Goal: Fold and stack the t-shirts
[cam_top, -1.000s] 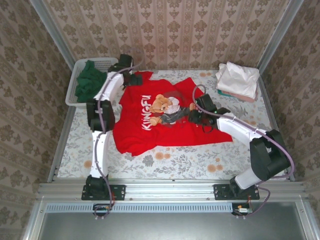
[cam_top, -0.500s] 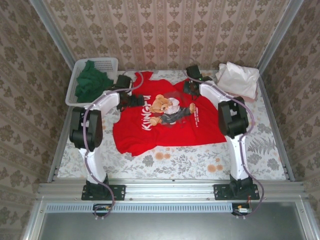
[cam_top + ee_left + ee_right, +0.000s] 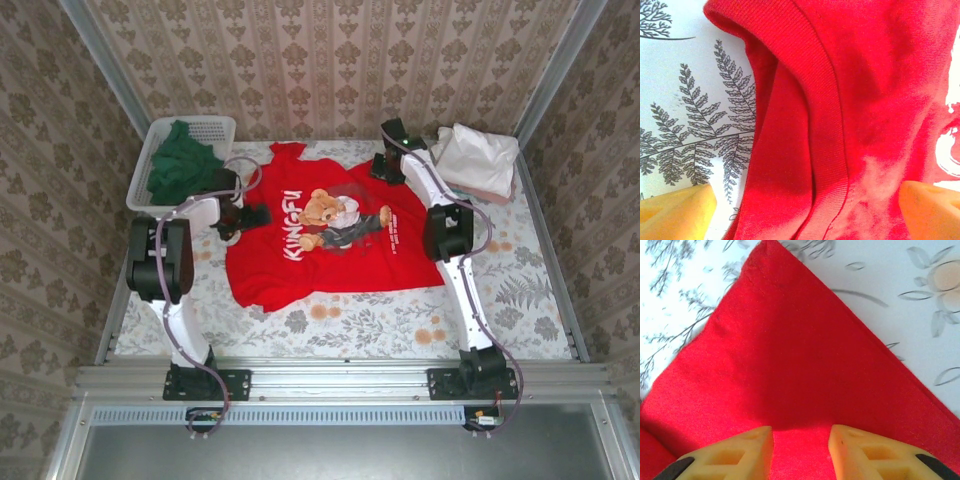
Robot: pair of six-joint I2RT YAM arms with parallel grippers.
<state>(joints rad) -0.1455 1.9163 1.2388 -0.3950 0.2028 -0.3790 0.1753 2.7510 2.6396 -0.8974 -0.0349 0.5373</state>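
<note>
Look around first. The far-L corner of the worktop (image 3: 400,322) has a white mesh basket (image 3: 152,132) w/ a dark green shirt (image 3: 180,165) bunched up inside. The far-R corner has a stack of folded shirts (image 3: 478,158), white on top, w/ a pink & teal edge peeking out low down. Walls w/ patterned paper stand close on 3 sides, & a flowery cloth covers the worktop.

What's in your way: the L arm's elbow sits near the basket. The R arm runs along the R side of the red shirt (image 3: 330,235) & ends near the folded stack.

The red shirt lies spread out mid-worktop, print side up, w/ white "KUNGFU" letters & a bear. It's mostly flat, a bit bumpy at the near-L part.

The L gripper (image 3: 252,215) is at the shirt's L edge. In the L wrist view its jaws are wide apart & it holds nothing. One of its pads (image 3: 675,210) is over bare worktop, the other over red cloth, w/ a ribbed edge band btw them.

The R gripper (image 3: 385,165) is at the shirt's far-R corner. In the R wrist view its pads (image 3: 735,455) stand part-way open w/ a clear gap, & flat red cloth shows in that gap
</note>
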